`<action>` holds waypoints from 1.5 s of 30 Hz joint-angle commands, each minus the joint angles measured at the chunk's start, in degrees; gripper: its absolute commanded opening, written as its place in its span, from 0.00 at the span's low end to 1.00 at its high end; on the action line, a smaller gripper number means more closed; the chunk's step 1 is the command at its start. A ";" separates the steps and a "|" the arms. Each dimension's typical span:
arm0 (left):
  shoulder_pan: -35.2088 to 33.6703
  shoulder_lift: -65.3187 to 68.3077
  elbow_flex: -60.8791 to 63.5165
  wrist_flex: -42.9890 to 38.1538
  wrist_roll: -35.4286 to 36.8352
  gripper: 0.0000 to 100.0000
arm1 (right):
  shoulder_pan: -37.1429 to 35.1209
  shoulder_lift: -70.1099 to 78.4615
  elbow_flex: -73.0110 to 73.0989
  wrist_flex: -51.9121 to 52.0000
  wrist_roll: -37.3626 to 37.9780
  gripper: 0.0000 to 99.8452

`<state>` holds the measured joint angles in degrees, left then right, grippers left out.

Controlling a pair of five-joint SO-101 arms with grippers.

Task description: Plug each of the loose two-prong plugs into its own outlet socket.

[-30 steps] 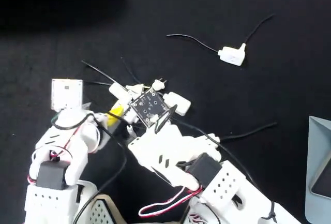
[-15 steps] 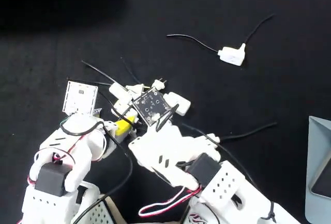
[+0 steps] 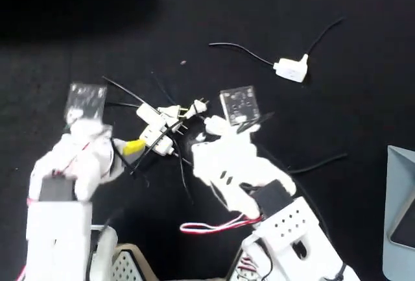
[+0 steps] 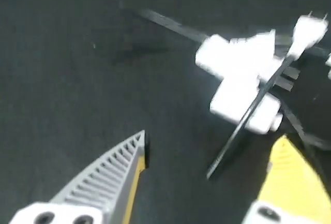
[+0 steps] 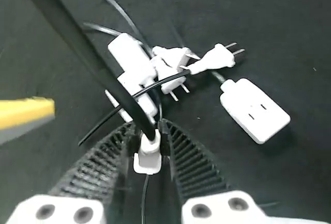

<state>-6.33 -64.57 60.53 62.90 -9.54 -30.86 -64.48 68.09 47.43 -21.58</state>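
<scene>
A tangle of white sockets (image 3: 154, 120) and two-prong plugs (image 3: 198, 106) with black cords lies mid-table. My right gripper (image 5: 147, 127) is shut on a small white plug (image 5: 148, 155) whose black cord runs off across the view; in the high view it (image 3: 198, 142) sits just right of the tangle. Beyond it lie a flat white socket (image 5: 254, 110), three loose plugs (image 5: 219, 57) (image 5: 172, 62) and stacked sockets (image 5: 130, 63). My left gripper (image 4: 213, 140) stands open over bare mat, short of the white sockets (image 4: 239, 75); its yellow finger (image 3: 132, 146) points at the tangle from the left.
A lone white socket (image 3: 290, 69) with thin black cords lies far back right. A grey tray (image 3: 398, 211) stands at the right edge. Loose black cords (image 3: 316, 163) trail over the black mat right of the right arm.
The right arm swung right, uncovering the tangle of plugs and sockets. The left arm pulled back to the left, its yellow finger now farther from the cluster.
</scene>
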 commanded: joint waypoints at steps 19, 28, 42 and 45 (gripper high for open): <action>6.55 66.20 -45.23 -3.34 30.42 0.37 | 6.24 -1.27 7.69 -14.07 -2.73 0.01; 8.66 78.95 -50.77 -3.69 35.16 0.35 | 6.24 -1.27 8.66 -14.33 -2.55 0.01; 6.99 81.58 -59.38 -2.73 33.58 0.03 | 6.24 -1.36 8.57 -14.42 -2.81 0.01; 5.85 77.19 -61.14 0.18 29.63 0.03 | 6.24 -1.36 8.57 -14.42 -2.81 0.01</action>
<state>1.49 19.47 4.44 60.26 24.22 -25.49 -64.48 77.05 34.24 -23.69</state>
